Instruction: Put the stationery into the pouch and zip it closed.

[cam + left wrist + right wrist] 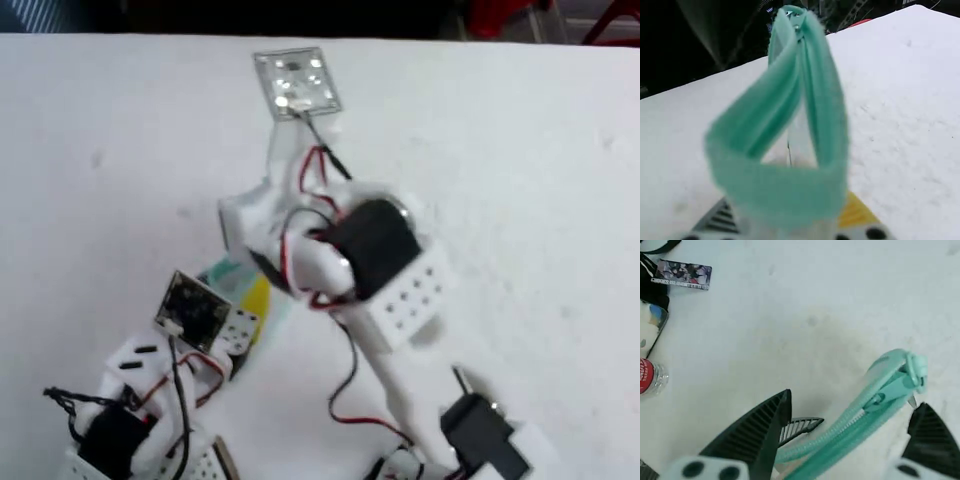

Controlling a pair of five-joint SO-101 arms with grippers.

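The left claw (790, 222) looks clamped on the near end of the green pouch (785, 192), whose mouth gapes above the counter (900, 100). At the far end the right claw (854, 401) stands wide astride the zip pull (914, 367). Zipping seems to be the step in hand, so next it must pinch the pull and draw it along.

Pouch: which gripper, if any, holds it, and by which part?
The left gripper seems to grip the teal pouch by the end of its open mouth away from the zip pull. The right gripper stands open astride the pouch, holding nothing.
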